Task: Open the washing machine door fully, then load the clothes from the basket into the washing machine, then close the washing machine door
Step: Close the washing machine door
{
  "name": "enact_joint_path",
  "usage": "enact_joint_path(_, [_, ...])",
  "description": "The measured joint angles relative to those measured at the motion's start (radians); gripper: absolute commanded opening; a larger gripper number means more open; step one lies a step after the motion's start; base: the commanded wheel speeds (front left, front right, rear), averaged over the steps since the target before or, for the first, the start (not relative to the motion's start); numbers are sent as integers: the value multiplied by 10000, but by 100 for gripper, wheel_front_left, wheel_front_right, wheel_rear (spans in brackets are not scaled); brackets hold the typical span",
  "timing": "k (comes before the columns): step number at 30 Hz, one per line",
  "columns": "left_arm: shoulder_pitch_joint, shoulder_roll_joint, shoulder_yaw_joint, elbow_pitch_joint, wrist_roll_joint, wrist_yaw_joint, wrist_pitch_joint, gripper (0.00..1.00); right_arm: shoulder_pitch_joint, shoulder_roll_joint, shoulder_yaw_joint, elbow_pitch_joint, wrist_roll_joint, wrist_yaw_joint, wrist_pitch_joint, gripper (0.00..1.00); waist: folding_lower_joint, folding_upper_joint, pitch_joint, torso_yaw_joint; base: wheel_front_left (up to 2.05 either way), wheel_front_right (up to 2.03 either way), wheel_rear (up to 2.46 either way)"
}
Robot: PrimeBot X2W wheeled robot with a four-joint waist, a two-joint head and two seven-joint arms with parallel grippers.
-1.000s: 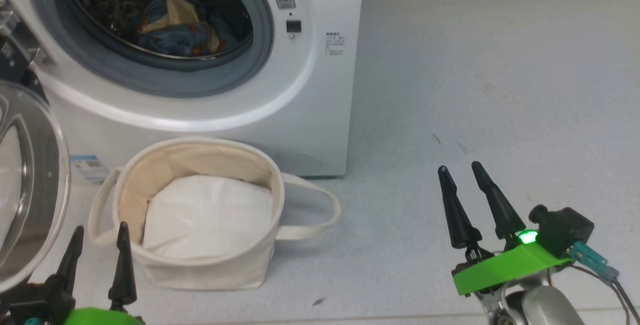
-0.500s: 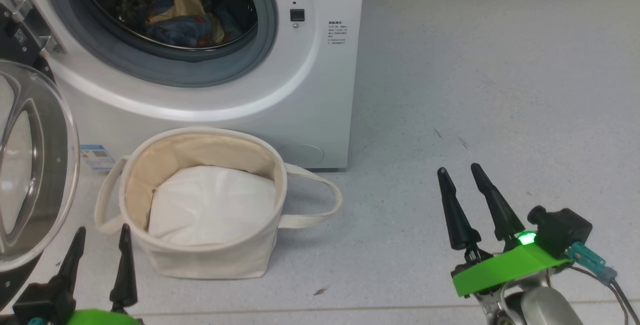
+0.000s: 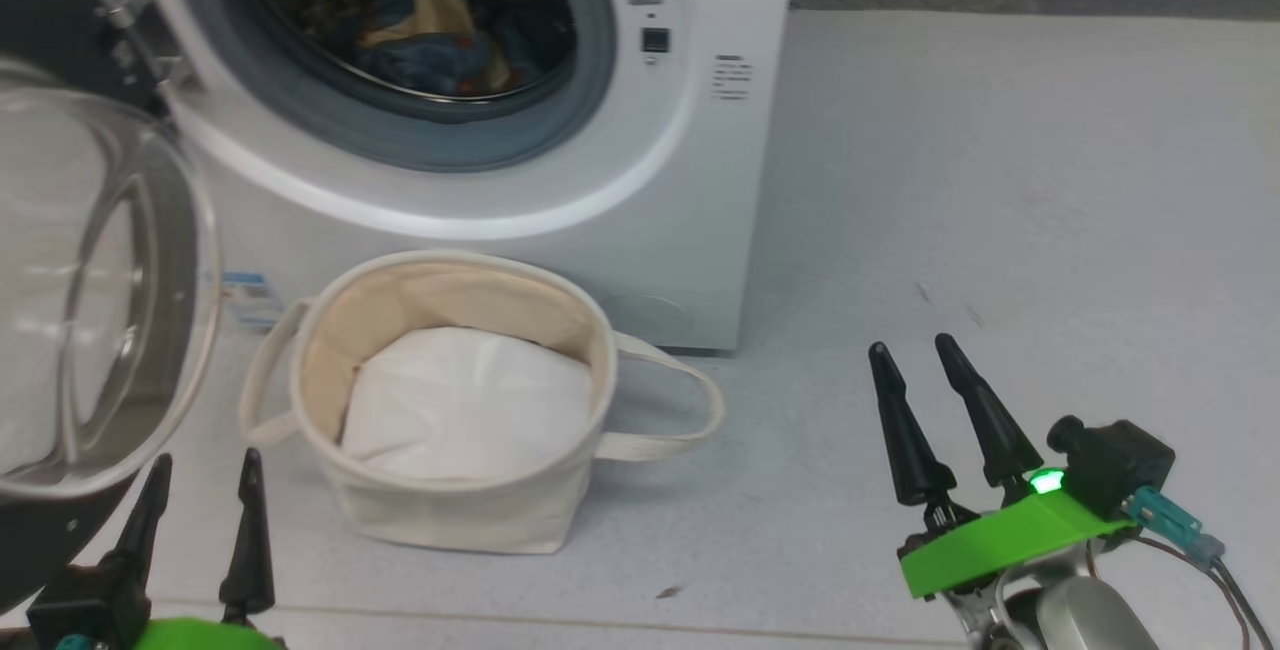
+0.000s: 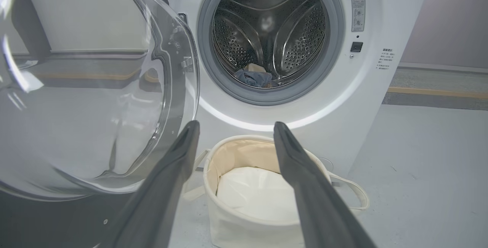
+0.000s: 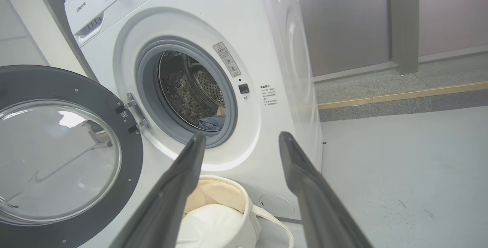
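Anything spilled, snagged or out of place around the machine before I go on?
Nothing stands out. The clothes lie wholly inside the drum, none over the gasket; the basket stands upright holding a white pad; the washing machine door hangs open.

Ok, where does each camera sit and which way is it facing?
Head view: on the head, looking forward and down at the washing machine, basket and floor; open left claw lower left, open right claw lower right.
Left wrist view: on the left wrist, facing the drum head-on between its own fingers, open door at left.
Right wrist view: on the right wrist, facing the machine's front aslant between its own fingers.
Shared: all three show the basket and the clothes in the drum.
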Motion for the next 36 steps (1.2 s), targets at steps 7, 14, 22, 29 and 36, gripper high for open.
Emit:
enact_joint_path(7, [42,-17,397,-4,-278,15,-4,100,0,-4,115,186,192,0,-2,100,0,0,-133,997,0,0,0])
enact_joint_path(14, [603,2,577,-61,-309,33,10,100,1,-8,261,397,491,0,-59,100,0,0,-428,2331,0,0,0])
enact_joint_path(22, [616,44,640,-313,-309,46,113,100,154,-19,447,539,631,0,-130,100,0,0,-707,3932,0,0,0])
enact_joint_path(29, [612,21,1333,-431,-575,48,94,100,-182,-21,876,663,627,0,-8,100,0,0,-431,4539,0,0,0])
enact_joint_path(36, [605,-134,1766,-428,-683,48,-4,100,-689,-61,986,878,627,0,0,100,0,0,-139,4645,0,0,0])
